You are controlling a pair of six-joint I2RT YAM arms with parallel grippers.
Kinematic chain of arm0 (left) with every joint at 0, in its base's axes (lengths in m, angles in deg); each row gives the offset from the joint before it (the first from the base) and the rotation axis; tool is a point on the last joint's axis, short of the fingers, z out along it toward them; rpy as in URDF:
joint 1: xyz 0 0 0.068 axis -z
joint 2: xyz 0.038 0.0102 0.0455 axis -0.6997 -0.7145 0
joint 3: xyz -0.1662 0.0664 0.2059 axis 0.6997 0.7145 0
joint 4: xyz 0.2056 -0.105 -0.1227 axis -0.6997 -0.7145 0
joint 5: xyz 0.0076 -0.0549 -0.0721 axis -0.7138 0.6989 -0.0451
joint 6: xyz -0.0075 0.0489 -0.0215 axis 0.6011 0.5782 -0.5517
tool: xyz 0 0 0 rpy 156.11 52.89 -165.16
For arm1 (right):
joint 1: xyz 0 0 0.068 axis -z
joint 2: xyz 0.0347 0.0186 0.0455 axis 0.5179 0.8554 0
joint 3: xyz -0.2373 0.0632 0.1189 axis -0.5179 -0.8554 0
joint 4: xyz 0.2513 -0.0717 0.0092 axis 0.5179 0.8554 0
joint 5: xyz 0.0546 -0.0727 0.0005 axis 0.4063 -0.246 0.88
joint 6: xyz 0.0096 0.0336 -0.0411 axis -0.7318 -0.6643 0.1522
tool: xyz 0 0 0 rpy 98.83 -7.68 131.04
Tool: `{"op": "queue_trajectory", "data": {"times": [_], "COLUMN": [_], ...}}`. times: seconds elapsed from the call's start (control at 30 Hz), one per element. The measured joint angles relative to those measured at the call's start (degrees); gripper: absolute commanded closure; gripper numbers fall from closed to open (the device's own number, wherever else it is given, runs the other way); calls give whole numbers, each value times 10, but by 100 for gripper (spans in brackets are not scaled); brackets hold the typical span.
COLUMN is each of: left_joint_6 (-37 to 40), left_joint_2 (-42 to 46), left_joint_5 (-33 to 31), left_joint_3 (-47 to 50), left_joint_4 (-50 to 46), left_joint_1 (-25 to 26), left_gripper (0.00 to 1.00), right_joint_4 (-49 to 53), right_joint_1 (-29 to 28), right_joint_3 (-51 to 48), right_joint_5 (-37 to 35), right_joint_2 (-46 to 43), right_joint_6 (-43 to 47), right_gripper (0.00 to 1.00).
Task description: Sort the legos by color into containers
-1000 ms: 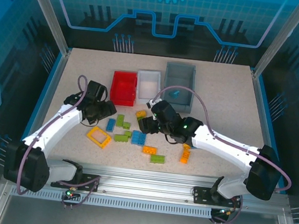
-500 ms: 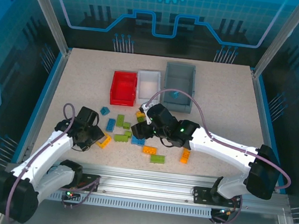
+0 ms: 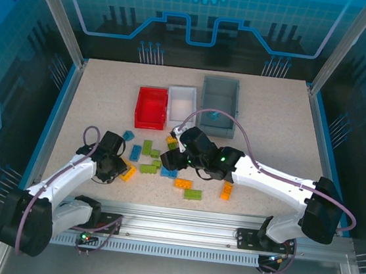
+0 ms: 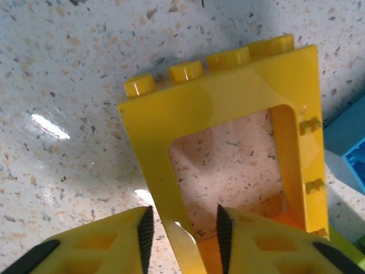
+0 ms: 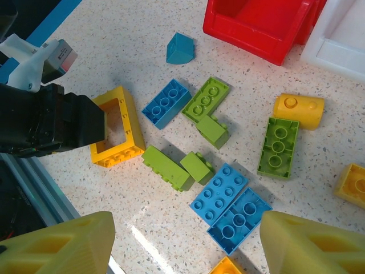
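Observation:
The legos lie loose mid-table. A yellow frame brick (image 4: 171, 108) (image 3: 127, 172) (image 5: 134, 123) lies flat on the table, and my left gripper (image 4: 183, 228) (image 3: 118, 167) straddles one of its long sides, jaws narrow but still open with a gap at the right pad. My right gripper (image 5: 188, 245) (image 3: 170, 160) hangs wide open over two blue bricks (image 5: 219, 192) with nothing in it. Green bricks (image 5: 166, 167), another blue brick (image 5: 166, 103) and a yellow rounded brick (image 5: 298, 109) lie around. The red bin (image 3: 151, 107), white bin (image 3: 182, 99) and grey bin (image 3: 220, 96) stand in a row behind.
A blue piece (image 3: 215, 115) lies in the grey bin. Orange bricks (image 3: 183, 183) (image 3: 226, 191) and a green brick (image 3: 193, 194) sit near the front. A small teal piece (image 5: 179, 48) lies before the red bin (image 5: 256, 23). The left arm's black wrist (image 5: 45, 128) is well to the left of the right gripper.
My left arm came back from near the red bin down onto the yellow frame brick, and its jaws narrowed around one side. The right gripper shifted slightly left.

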Motion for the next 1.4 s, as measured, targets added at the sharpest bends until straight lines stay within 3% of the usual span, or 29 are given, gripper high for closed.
{"op": "queue_trajectory", "data": {"times": [0.1,0.33,0.47,0.7,0.9,1.17,1.4], "left_joint_6": [0,16,35,120,220,333,399], "left_joint_2": [0,0,9,0,-156,-402,-538], "left_joint_5": [-4,-22,-41,-63,-52,-40,-58], "left_joint_3": [8,12,0,-156,-352,-575,-686], "left_joint_4": [8,14,-7,-55,-47,-24,-28], "left_joint_1": [0,0,0,0,-1,0,0], "left_gripper": [70,91,96,98,100,100,100], "right_joint_4": [0,0,1,-4,-34,-47,-45], "right_joint_1": [0,0,0,24,91,151,166], "right_joint_3": [0,0,1,26,75,144,153], "right_joint_5": [0,0,-2,-5,4,34,45], "right_joint_2": [0,0,-3,-40,-36,37,56], "right_joint_6": [-2,-4,-4,-11,-24,-27,-32], "right_gripper": [31,32,32,32,32,32,32]}}
